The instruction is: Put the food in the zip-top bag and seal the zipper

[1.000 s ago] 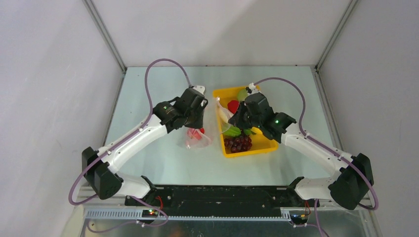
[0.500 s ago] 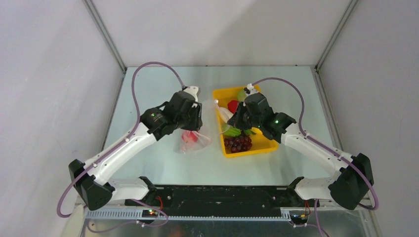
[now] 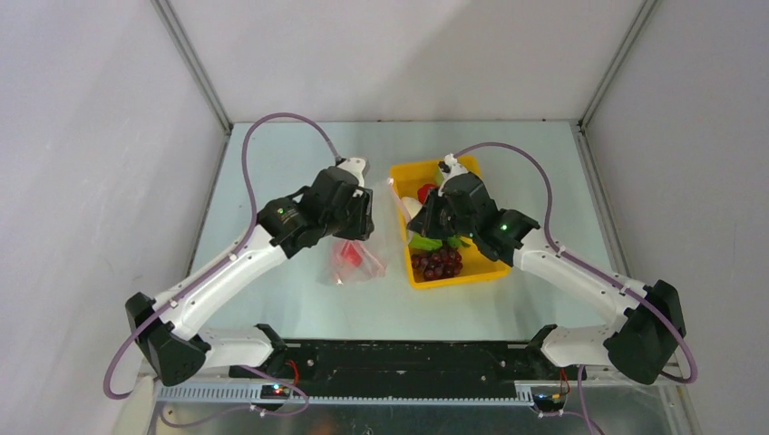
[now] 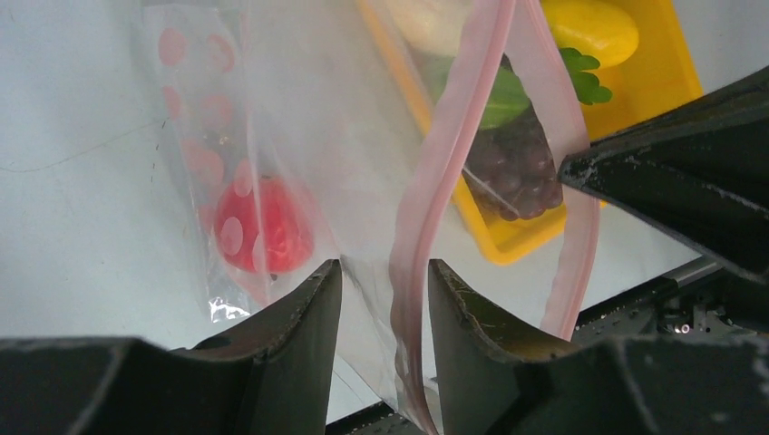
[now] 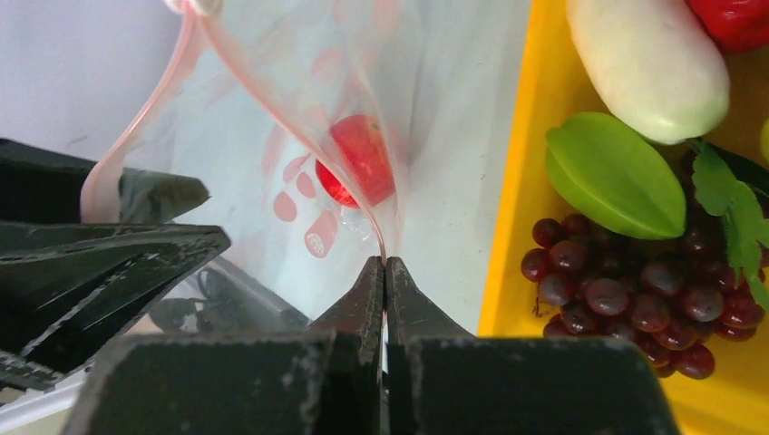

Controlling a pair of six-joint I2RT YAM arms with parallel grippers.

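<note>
The clear zip-top bag (image 3: 355, 261) with pink dots hangs between both grippers, its mouth held open. A red round food piece (image 4: 258, 227) lies inside it, also seen in the right wrist view (image 5: 363, 159). My left gripper (image 4: 383, 272) is open, with the bag's wall and the pink zipper (image 4: 444, 154) loose between its fingers. My right gripper (image 5: 385, 263) is shut on the bag's other mouth edge. The white radish (image 5: 648, 63), a green piece (image 5: 617, 177), purple grapes (image 5: 635, 281) and a yellow piece (image 4: 589, 27) lie in the tray.
The yellow tray (image 3: 490, 267) stands just right of the bag, under my right gripper (image 3: 419, 217). My left gripper (image 3: 358, 222) hangs over the bag's left side. Grey walls close the table at the back and on both sides.
The left arm has swung its elbow out to the left and the bag has shifted slightly left with it. The right gripper has moved a little up and left, still holding the bag's edge.
</note>
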